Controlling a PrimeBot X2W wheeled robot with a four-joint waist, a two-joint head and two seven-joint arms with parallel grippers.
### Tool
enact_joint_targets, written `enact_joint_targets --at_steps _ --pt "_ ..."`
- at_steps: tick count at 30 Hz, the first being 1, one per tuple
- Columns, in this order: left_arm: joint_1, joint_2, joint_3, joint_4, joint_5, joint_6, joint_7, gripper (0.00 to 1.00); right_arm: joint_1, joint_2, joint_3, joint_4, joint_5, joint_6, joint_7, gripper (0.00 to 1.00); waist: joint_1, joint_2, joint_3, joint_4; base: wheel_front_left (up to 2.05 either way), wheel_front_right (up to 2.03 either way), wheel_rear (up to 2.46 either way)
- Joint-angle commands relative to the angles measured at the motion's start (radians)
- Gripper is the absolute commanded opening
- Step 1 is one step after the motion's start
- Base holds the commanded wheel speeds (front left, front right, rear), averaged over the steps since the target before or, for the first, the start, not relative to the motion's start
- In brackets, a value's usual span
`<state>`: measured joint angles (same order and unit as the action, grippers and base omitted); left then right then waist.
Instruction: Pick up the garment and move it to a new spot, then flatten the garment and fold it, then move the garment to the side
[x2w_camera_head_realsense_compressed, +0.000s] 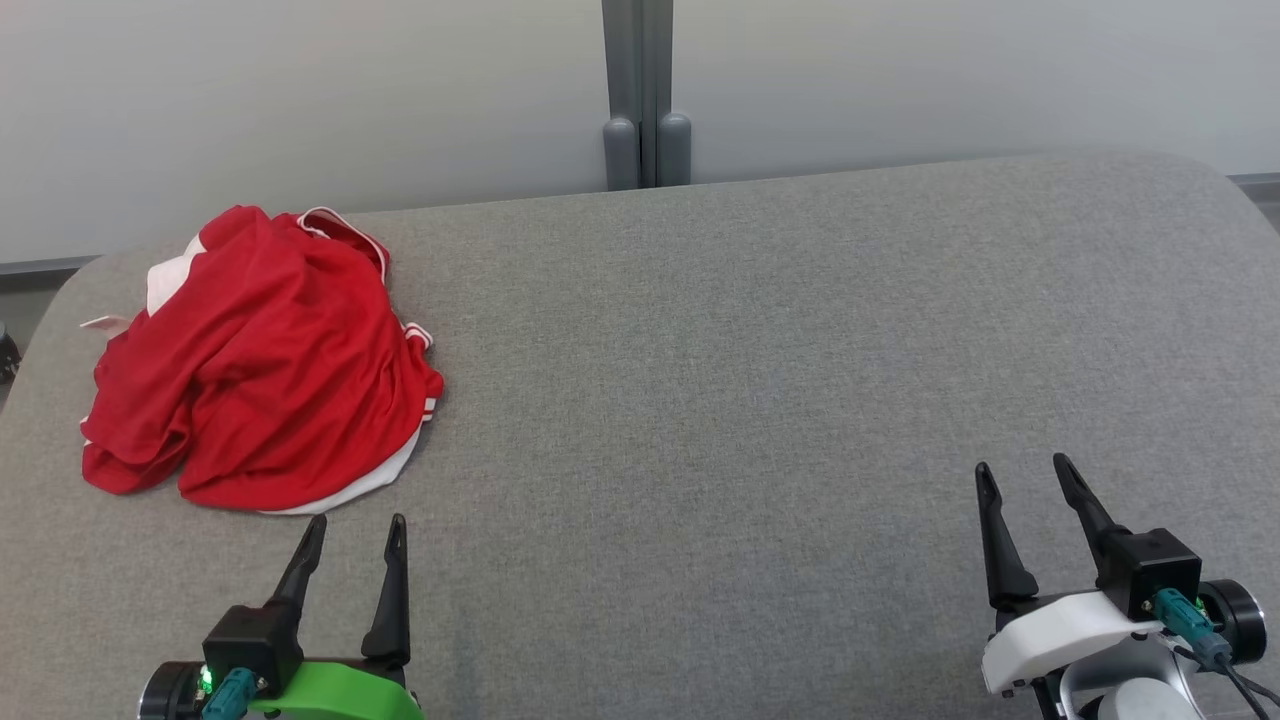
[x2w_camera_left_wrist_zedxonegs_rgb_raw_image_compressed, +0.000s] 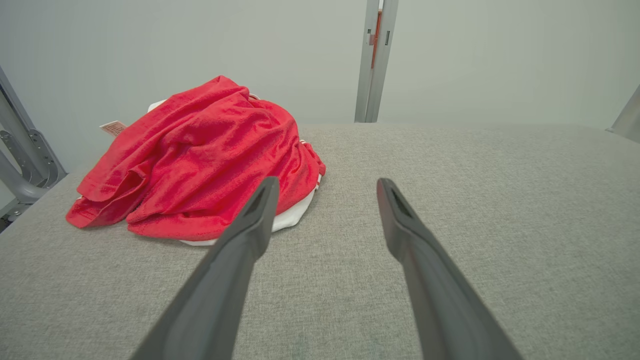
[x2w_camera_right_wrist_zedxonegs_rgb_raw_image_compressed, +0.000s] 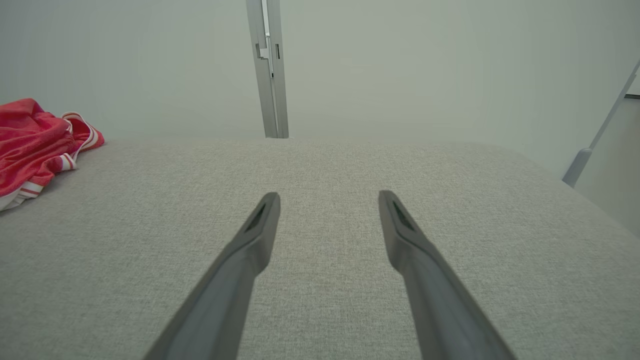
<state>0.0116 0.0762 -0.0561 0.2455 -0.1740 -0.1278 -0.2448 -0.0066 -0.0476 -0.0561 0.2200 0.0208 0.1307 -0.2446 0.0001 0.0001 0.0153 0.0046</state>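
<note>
The red garment (x2w_camera_head_realsense_compressed: 260, 360) lies bunched, roundish, white hem facing the robot.

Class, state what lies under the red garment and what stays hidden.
Under the red garment, white fabric peeks at the near edge, on the grey surface. Anything beneath the middle is covered.

Grey fabric table (x2w_camera_head_realsense_compressed: 760, 400), pale wall (x2w_camera_head_realsense_compressed: 300, 100), grey post (x2w_camera_head_realsense_compressed: 640, 90)

Even soft light, faint shadows, sharp focus.
</note>
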Motion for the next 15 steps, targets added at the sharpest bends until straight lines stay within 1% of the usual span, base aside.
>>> enact_joint_targets --at_steps 1,9,15 --pt "0.009 0.000 0.000 0.002 0.019 -0.003 -0.008 1.00 0.006 -0.004 0.000 0.001 -0.020 0.000 -0.008 1.00 -0.0001 -0.0001 0.001 0.000 0.00 0.00 0.00" --pt "0.011 0.004 -0.013 0.016 0.054 -0.004 -0.023 1.00 0.009 -0.005 0.001 0.007 -0.064 0.000 -0.023 1.00 -0.0001 -0.0001 0.002 -0.004 0.00 0.00 0.00" --pt "0.008 0.010 -0.023 0.020 0.039 -0.004 -0.021 1.00 0.008 -0.004 0.001 0.011 -0.052 0.000 -0.022 1.00 -0.0001 -0.0001 0.003 -0.006 0.00 0.00 0.00"
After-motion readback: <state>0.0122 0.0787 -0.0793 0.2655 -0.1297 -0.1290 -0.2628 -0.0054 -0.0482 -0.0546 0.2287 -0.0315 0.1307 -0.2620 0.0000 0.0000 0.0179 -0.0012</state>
